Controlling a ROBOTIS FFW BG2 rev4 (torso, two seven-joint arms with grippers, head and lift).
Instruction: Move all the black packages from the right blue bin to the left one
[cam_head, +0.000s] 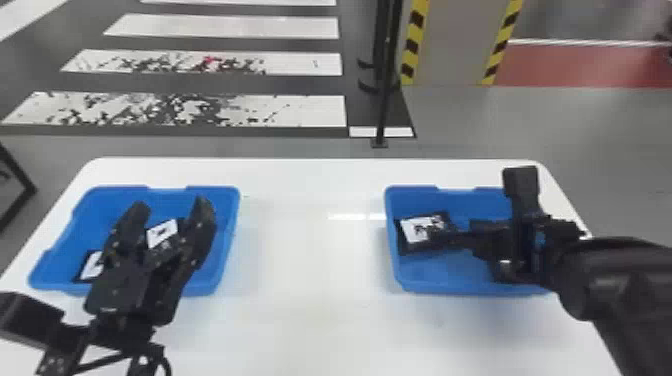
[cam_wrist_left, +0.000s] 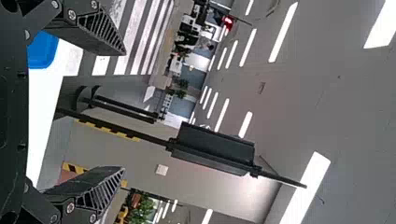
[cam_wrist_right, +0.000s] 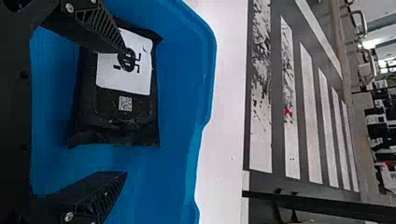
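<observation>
In the head view my left gripper (cam_head: 170, 202) is over the left blue bin (cam_head: 230, 220), where one black package (cam_head: 162, 234) shows between its fingers and another (cam_head: 91, 266) lies near the bin's front left. The left wrist view has that gripper (cam_wrist_left: 124, 111) open, nothing held. My right gripper (cam_head: 462, 239) is at the right blue bin (cam_head: 440, 282), beside a black package with a white label (cam_head: 420, 230) by the left wall. In the right wrist view the gripper (cam_wrist_right: 124, 112) is open; one finger overlaps the label of the package (cam_wrist_right: 119, 105).
Both bins stand on a white table (cam_head: 310, 260), apart from each other with bare tabletop between them. A black pole (cam_head: 385, 95) rises from the floor behind the table. The right forearm (cam_head: 615, 280) crosses the right bin's right side.
</observation>
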